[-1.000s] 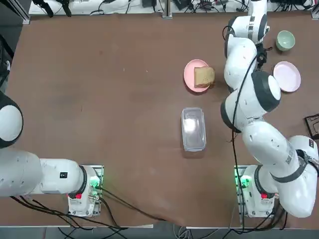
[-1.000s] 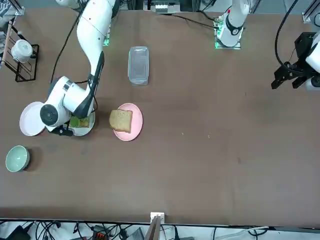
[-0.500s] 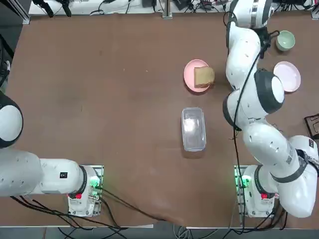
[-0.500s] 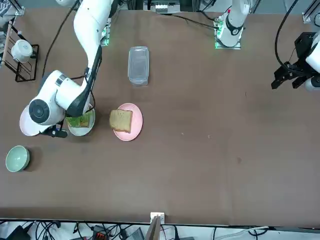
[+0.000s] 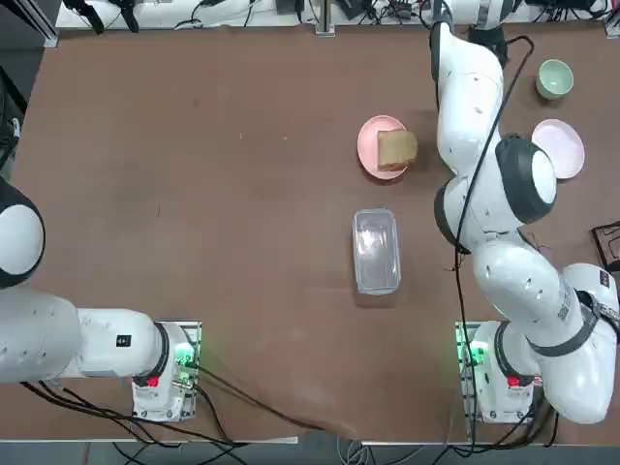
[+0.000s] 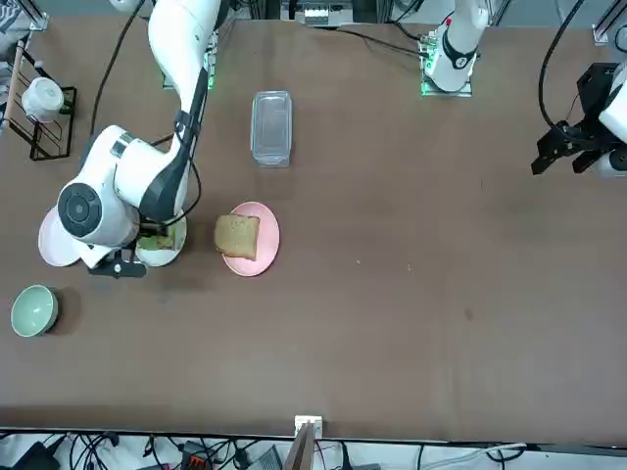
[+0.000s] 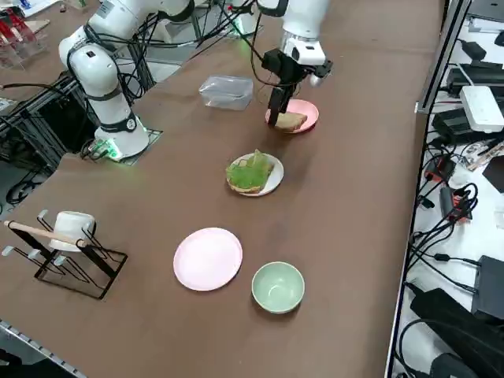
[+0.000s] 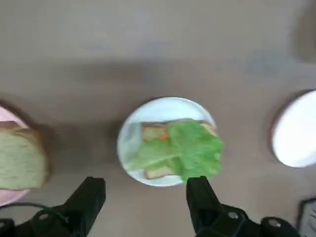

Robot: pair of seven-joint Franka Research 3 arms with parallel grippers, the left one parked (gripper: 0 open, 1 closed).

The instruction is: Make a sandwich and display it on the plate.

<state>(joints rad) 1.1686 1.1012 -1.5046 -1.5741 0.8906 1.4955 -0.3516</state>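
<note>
On the white plate lies an open-faced sandwich: a bread slice topped with an orange piece and green leaves. The side view shows this plate in the middle of the table. A second bread slice lies on a pink plate beside it. My right gripper hangs high above the white plate, open, with nothing between its fingers. In the side view the gripper shows in front of the pink plate. The arm hides the white plate from overhead.
A clear lidded container sits mid-table toward the robot. A pale pink plate and a green bowl lie at the far right. A wire rack with a white mug stands near the right edge.
The right arm has risen from just over the white plate and reached toward the far edge; its hand looms larger in the front view. The fingers stayed open.
</note>
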